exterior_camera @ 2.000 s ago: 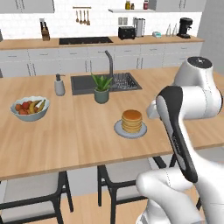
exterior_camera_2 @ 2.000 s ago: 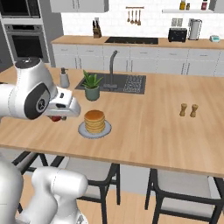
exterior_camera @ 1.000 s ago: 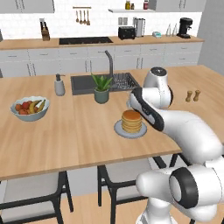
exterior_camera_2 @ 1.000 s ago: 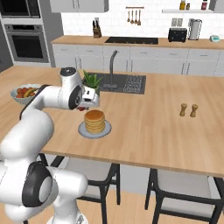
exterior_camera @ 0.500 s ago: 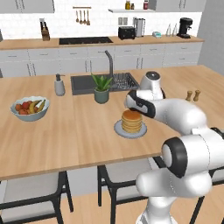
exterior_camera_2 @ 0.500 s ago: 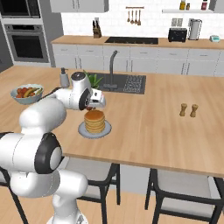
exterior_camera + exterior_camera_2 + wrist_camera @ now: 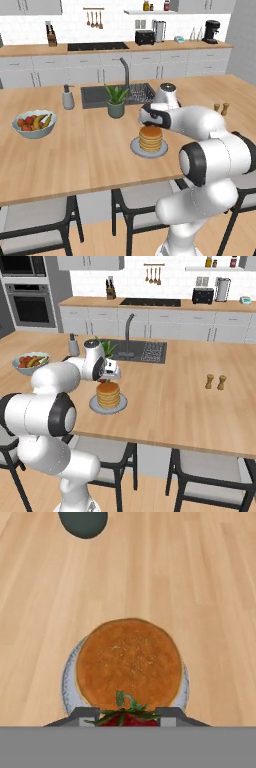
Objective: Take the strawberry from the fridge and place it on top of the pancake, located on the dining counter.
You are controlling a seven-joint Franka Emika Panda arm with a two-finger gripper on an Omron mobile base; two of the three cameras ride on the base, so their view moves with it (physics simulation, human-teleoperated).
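The pancake (image 7: 129, 663) is a tan-golden stack on a round grey plate (image 7: 70, 689), standing on the light-wood dining counter (image 7: 200, 587). In the hand view my gripper (image 7: 127, 717) is shut on the strawberry (image 7: 127, 718), red with green leaves, and hovers just over the stack's near edge. From the base views the pancake (image 7: 150, 138) (image 7: 108, 393) lies right below my gripper (image 7: 146, 119) (image 7: 108, 376), which hangs a little above it. The fridge is out of view.
A white fruit bowl (image 7: 34, 123) (image 7: 31, 362) sits at the counter's left. A potted plant (image 7: 116, 100) (image 7: 83, 522), a soap dispenser (image 7: 68, 97) and the sink (image 7: 100, 95) lie behind the pancake. Two shakers (image 7: 215, 381) stand to the right. Stools (image 7: 145, 200) line the near edge.
The arm has swung out from near the base and reached over the counter. The gripper with the strawberry now hangs over the pancake. The scene itself has not shifted.
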